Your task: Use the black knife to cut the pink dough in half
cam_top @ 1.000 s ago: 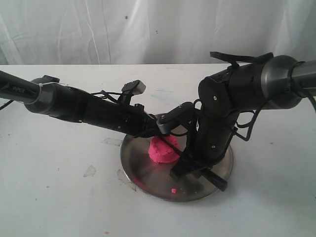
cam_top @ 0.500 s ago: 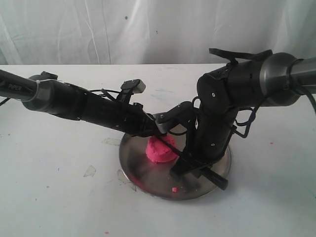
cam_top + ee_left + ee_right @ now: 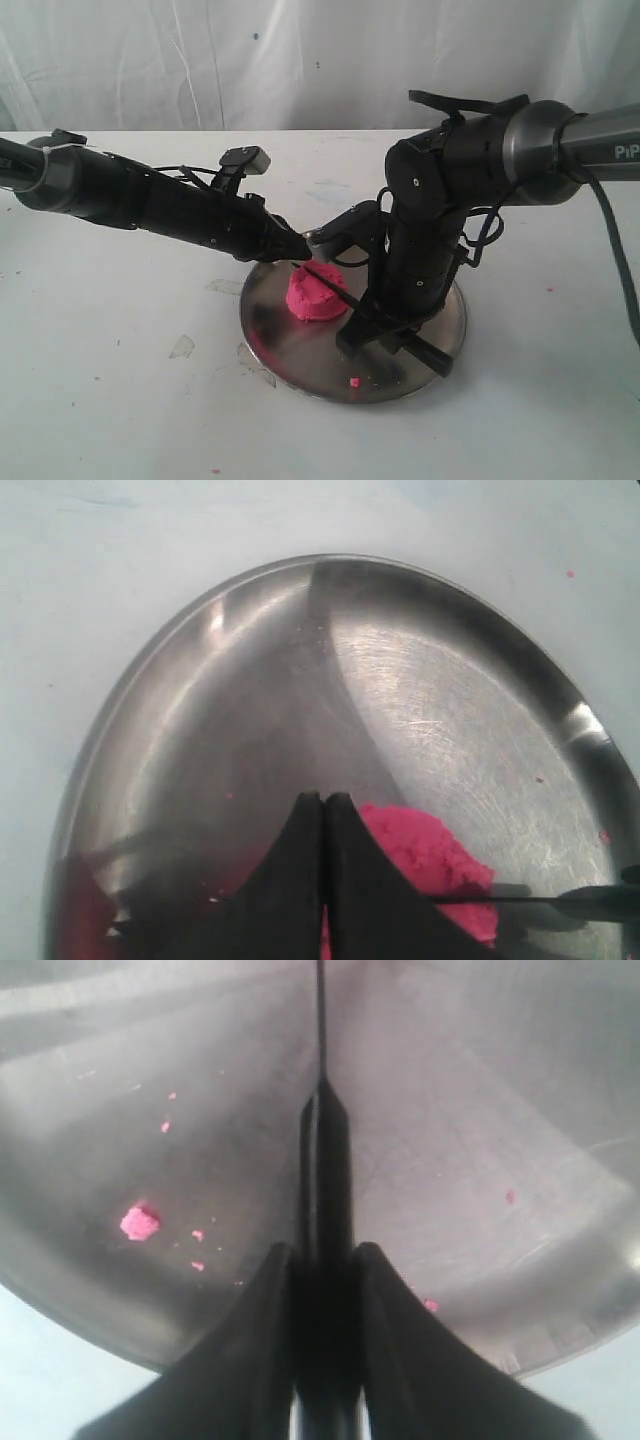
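Observation:
The pink dough (image 3: 314, 296) is one domed lump on the steel plate (image 3: 290, 372). My right gripper (image 3: 366, 322) is shut on the handle of the black knife (image 3: 330, 285). The blade slants across the top of the dough's right side; how deep it sits I cannot tell. The right wrist view shows my right gripper (image 3: 325, 1252) clamping the knife (image 3: 322, 1130), whose blade points away over the plate (image 3: 480, 1110). My left gripper (image 3: 300, 250) is shut and empty just behind the dough. In the left wrist view my left gripper (image 3: 325, 798) hides part of the dough (image 3: 435, 852), and the blade (image 3: 545, 898) shows edge-on.
A tiny pink crumb (image 3: 352, 382) lies near the plate's front rim and appears as the crumb (image 3: 140, 1222) in the right wrist view. The knife's handle end (image 3: 432, 358) sticks out over the plate's right side. White table (image 3: 120, 400) surrounds the plate, with a curtain behind.
My left arm has drawn back to the left, away from the dough. The plate and dough have slid a little left. My right arm has followed with the knife over the dough.

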{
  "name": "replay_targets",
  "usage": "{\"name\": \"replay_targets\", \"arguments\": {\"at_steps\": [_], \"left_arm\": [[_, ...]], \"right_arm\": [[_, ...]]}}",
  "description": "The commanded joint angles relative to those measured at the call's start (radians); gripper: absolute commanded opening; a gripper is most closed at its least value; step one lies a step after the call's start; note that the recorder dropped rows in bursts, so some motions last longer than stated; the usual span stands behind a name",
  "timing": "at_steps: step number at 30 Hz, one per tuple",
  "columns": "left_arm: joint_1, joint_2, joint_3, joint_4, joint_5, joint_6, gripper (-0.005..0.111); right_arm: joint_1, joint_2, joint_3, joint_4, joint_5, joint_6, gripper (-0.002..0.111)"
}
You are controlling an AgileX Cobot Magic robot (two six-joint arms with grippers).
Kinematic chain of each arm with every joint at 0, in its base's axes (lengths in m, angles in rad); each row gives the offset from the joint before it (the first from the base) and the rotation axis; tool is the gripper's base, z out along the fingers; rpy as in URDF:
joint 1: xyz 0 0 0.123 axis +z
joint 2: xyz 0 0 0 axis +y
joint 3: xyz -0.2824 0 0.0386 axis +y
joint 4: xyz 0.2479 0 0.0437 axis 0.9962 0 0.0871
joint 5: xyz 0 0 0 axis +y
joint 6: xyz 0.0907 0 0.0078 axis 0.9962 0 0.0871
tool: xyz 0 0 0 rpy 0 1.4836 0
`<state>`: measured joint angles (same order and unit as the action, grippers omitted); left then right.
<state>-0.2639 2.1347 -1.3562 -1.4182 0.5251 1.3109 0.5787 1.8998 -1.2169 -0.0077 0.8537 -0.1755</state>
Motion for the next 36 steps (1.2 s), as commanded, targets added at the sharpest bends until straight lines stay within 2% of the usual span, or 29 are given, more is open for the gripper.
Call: {"name": "replay_targets", "arguments": {"at_steps": [1, 12, 22, 36], "left_arm": [[0.003, -0.022, 0.007, -0.011, 0.034, -0.004, 0.0], [0.003, -0.076, 0.007, 0.019, 0.005, 0.004, 0.0], [0.003, -0.079, 0.014, 0.148, -0.056, -0.063, 0.0], [0.003, -0.05, 0.018, 0.132, -0.088, -0.059, 0.0]], "right_arm": [[-0.001, -0.001, -0.009, -0.008, 0.0, -0.003, 0.0], [-0.001, -0.001, -0.012, -0.01, -0.015, -0.015, 0.0], [-0.001, 0.057, -0.079, 0.008, 0.022, -0.03, 0.0], [-0.001, 0.057, -0.079, 0.014, 0.036, -0.03, 0.0]]}}
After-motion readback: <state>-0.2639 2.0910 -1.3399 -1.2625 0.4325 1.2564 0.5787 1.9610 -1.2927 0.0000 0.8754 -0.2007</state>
